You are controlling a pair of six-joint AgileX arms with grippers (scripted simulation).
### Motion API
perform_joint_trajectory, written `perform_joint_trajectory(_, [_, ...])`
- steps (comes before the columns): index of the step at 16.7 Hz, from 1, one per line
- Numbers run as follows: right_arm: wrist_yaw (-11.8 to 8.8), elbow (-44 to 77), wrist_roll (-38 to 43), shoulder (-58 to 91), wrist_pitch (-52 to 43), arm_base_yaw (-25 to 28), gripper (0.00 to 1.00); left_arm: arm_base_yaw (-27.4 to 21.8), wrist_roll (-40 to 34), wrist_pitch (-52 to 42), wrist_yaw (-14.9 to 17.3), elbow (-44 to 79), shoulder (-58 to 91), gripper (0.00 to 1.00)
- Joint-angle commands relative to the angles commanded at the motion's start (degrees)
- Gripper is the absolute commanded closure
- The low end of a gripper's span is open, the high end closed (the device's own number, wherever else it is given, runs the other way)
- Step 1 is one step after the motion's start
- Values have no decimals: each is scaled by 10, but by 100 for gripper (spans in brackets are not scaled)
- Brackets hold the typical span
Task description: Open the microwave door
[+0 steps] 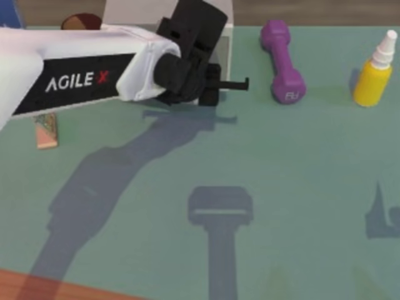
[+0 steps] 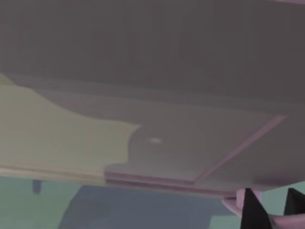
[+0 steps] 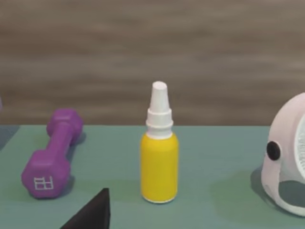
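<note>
Top view shows the green table point(image 1: 262, 206) with the microwave point(image 1: 131, 12) at its far edge, left of centre, mostly hidden under my left arm point(image 1: 75, 72). Left gripper point(image 1: 234, 84) sits at the oven's front right corner; whether its fingers are apart I cannot tell. Right of it lie a purple dumbbell point(image 1: 282, 59) and a yellow bottle point(image 1: 374, 74). Right gripper point(image 3: 93, 214) is barely visible.

White lettering reading "AGILE X", its X in red, stood on a black panel along the white left arm point(image 1: 81, 72) in the upper left of the top view. The purple hexagonal-ended dumbbell point(image 1: 282, 60) bore a small white mark on its end face, too small to read.
</note>
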Motion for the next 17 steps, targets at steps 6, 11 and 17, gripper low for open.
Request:
perform_joint_trajectory(6, [0,0,0,0,0,0,0,0,0,0,0,0,0,100])
perform_joint_trajectory(11, [0,0,0,0,0,0,0,1,13,9,13,-16,-11,100])
perform_joint_trajectory(17, [0,0,0,0,0,0,0,7,34,21,26,-38,-25,100])
